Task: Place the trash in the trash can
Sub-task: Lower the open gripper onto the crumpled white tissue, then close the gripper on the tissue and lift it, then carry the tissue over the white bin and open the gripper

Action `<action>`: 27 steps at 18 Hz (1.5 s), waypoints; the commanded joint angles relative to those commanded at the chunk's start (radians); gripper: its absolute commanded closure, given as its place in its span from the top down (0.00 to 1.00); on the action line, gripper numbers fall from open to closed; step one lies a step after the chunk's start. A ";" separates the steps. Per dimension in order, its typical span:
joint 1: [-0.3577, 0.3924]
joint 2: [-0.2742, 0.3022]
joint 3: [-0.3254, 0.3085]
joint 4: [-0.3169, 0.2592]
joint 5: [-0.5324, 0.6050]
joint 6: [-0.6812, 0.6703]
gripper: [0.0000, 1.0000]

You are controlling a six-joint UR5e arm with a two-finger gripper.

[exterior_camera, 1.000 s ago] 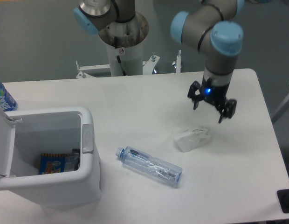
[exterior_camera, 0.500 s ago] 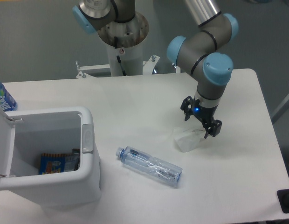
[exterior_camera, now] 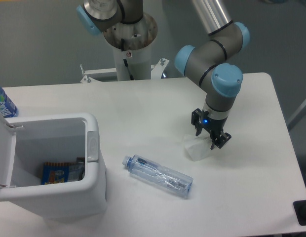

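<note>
The white table (exterior_camera: 143, 108) fills most of the view, with grey floor behind it. At its left stands the trash can (exterior_camera: 96, 163), lid open, a blue-orange wrapper (exterior_camera: 61, 173) inside. The crushed bottle (exterior_camera: 158, 176) lies near the middle, well apart from the arm. The gripper (exterior_camera: 209, 139) stands over the clear plastic wad (exterior_camera: 196, 148), jaws spread, straddling the wad's upper right edge; whether they touch it cannot be told.
</note>
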 joint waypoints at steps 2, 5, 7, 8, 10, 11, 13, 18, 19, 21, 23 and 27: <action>0.005 0.003 0.017 0.000 -0.002 -0.011 0.00; 0.020 0.012 0.061 -0.008 -0.020 -0.031 0.00; 0.035 0.017 0.093 -0.011 -0.069 -0.060 0.00; 0.052 0.024 0.113 -0.014 -0.098 -0.067 0.00; 0.074 0.029 0.156 -0.015 -0.191 -0.109 0.00; 0.081 0.032 0.181 -0.015 -0.245 -0.162 0.00; 0.087 0.060 0.222 -0.014 -0.345 -0.324 0.00; 0.049 0.135 0.275 -0.005 -0.488 -0.729 0.00; 0.037 0.153 0.287 -0.003 -0.508 -0.808 0.00; 0.005 0.179 0.313 -0.003 -0.526 -0.964 0.00; -0.034 0.204 0.325 -0.003 -0.526 -1.055 0.00; -0.110 0.251 0.334 -0.003 -0.526 -1.175 0.00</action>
